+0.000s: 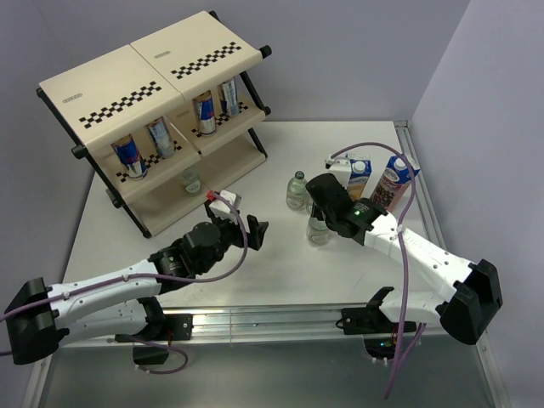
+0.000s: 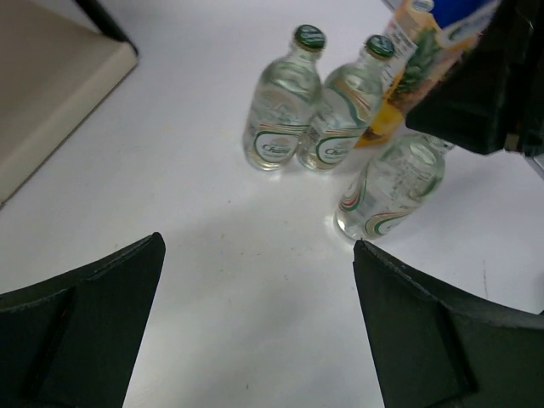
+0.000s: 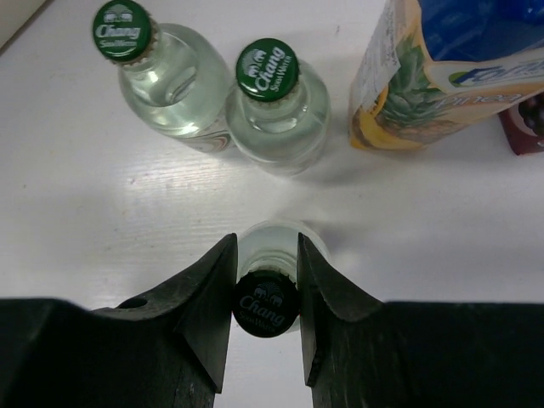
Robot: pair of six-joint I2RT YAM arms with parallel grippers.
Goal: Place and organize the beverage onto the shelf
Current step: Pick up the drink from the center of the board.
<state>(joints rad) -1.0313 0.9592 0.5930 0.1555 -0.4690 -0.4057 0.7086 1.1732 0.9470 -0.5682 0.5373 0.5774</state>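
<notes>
The shelf (image 1: pixel 127 81) stands at the far left, with several blue-silver cans (image 1: pixel 127 157) on its middle tier and one clear bottle (image 1: pixel 191 180) on the bottom tier. My right gripper (image 3: pixel 266 255) is shut on the neck of a clear bottle (image 3: pixel 265 306) that stands on the table (image 1: pixel 319 228). Two more bottles (image 3: pixel 166 76) (image 3: pixel 276 110) stand just beyond it. The pineapple carton (image 3: pixel 425 85) and the grape carton (image 1: pixel 395 181) stand upright to the right. My left gripper (image 2: pixel 259 255) is open over bare table, short of the bottles (image 2: pixel 276 127).
The shelf's bottom corner (image 2: pixel 42 93) shows at the left of the left wrist view. The right gripper's body (image 2: pixel 484 76) hangs over the third bottle (image 2: pixel 395 187). A raised rail (image 1: pixel 425 195) runs along the table's right edge.
</notes>
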